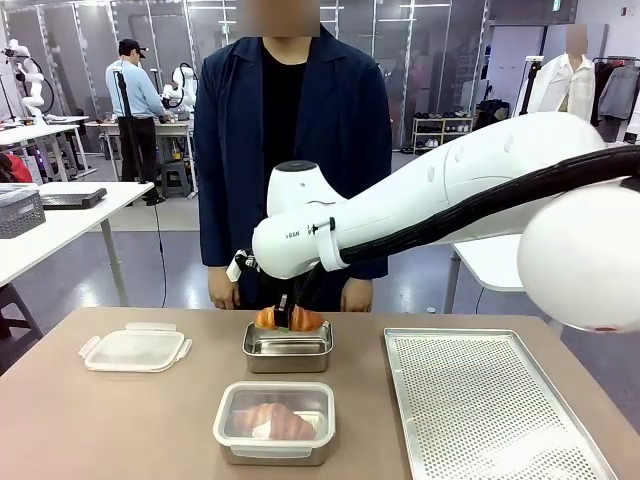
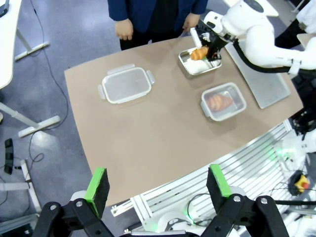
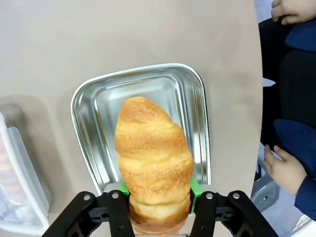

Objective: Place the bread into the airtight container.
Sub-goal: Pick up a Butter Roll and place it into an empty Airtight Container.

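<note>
Currently: right tool [image 3: 159,190] opening to let go of bread [image 3: 153,148] over pan [image 3: 94,118]; left tool [image 2: 158,185] wide open, empty, high above tabletop [image 2: 148,133]; next, finish release.

My right arm [image 1: 450,190] comes in from right, stretched across middle toward far side, wrist turned down. My right gripper [image 3: 157,191] points straight down, green pads [image 3: 195,188] opening on both sides of bread [image 3: 153,153], at one end. My left gripper [image 2: 157,183] hangs high up, aimed down, fingers [image 2: 97,186] spread wide apart
</note>
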{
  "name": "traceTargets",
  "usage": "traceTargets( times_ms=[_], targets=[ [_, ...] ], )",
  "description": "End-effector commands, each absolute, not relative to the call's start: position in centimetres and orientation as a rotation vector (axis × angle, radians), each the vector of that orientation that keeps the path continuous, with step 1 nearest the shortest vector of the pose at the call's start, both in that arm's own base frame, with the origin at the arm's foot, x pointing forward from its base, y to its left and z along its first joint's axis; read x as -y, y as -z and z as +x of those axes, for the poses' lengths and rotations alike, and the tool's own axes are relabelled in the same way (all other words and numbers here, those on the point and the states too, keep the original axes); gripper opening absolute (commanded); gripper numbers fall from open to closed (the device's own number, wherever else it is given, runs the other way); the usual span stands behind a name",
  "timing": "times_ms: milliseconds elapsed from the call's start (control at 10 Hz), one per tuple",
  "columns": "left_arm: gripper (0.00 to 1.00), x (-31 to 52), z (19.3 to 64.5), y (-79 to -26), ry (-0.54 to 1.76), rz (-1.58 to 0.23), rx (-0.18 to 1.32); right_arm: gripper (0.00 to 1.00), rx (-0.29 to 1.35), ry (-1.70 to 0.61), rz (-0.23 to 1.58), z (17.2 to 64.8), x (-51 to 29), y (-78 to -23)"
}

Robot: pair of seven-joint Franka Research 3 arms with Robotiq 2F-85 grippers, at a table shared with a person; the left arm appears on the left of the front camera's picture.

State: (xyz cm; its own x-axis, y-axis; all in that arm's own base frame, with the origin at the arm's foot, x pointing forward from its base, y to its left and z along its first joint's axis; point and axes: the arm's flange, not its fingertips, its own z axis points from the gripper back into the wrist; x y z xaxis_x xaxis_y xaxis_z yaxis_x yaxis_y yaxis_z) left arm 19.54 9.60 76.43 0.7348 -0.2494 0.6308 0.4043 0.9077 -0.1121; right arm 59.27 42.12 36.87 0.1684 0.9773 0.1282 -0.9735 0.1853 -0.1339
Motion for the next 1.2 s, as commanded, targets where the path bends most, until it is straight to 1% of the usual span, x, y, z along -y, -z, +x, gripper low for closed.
traceTargets(
  times_ms=[0,100,200,400,500,600,800,900,1100],
  targets=[
    [1.00,-9.6,19.4,-76.6,0.380,-0.250,0.651,0.67,0.188,-1.367,-0.052,59.9,-42.9,-37.1],
    [1.00,-9.6,19.4,-76.6,0.380,-0.250,0.651,0.77,0.187,-1.374,-0.043,59.9,-43.1,-36.9],
    [1.00,-9.6,19.4,-76.6,0.380,-0.250,0.651,1.00,0.184,-1.376,-0.046,60.0,-43.1,-36.8],
    [1.00,-9.6,19.4,-76.6,0.380,-0.250,0.651,1.00,0.177,-1.380,-0.038,59.9,-42.9,-36.7],
    [1.00,-9.6,19.4,-76.6,0.380,-0.250,0.651,0.98,0.175,-1.382,-0.033,59.9,-42.6,-36.8],
    [1.00,-9.6,19.4,-76.6,0.380,-0.250,0.651,0.91,0.172,-1.394,-0.019,59.7,-42.2,-37.2],
    [1.00,-9.6,19.4,-76.6,0.380,-0.250,0.651,0.91,0.171,-1.411,0.005,59.4,-40.9,-37.3],
    [1.00,-9.6,19.4,-76.6,0.380,-0.250,0.651,0.91,0.185,-1.386,-0.019,59.9,-42.4,-36.7],
    [1.00,-9.6,19.4,-76.6,0.380,-0.250,0.651,0.91,0.185,-1.386,-0.019,59.9,-42.4,-36.7]
  ],
)
